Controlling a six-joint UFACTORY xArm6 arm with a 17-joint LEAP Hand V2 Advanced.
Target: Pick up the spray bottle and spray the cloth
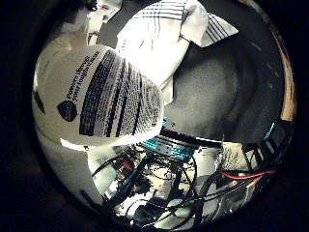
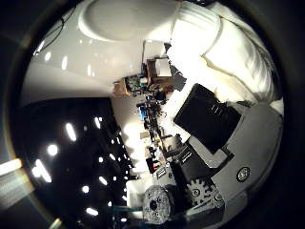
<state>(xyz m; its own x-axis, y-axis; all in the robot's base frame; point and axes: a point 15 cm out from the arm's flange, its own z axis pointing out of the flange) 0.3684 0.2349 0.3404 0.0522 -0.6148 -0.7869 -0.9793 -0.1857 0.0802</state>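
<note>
- Dark grey tabletop [image 1: 227, 92] fills the right half of the little-finger-side view, with a wooden edge curving along the far right of that frame.
- White cloth with thin dark stripes [image 1: 166, 29] lies crumpled on that surface at the upper centre of the frame, one corner folded out toward the upper right.
- White spray bottle [image 1: 96, 94] fills the left and centre-left of the same frame, its printed label facing the camera, so it sits very close to the palm; it overlaps the near edge of the cloth in the picture.
- Robot hand [image 2: 224, 129] shows in the thumb-side view as black and white parts with a small gear at the lower right; a broad white curved surface across the top of that frame is probably the bottle's body, though I cannot be sure.
- Whether the fingers are curled round the bottle or spread out is not visible in either view, so I cannot tell.
- Handling judgement: the bottle looks like smooth rigid plastic, likely slippery, and its weight depends on a fill level that cannot be seen.
- A hold round the narrower neck below the trigger seems best, leaving a finger free for the trigger; the glossy label area may slide.
- By its folds, the cloth is soft and light; it needs no grasping.
</note>
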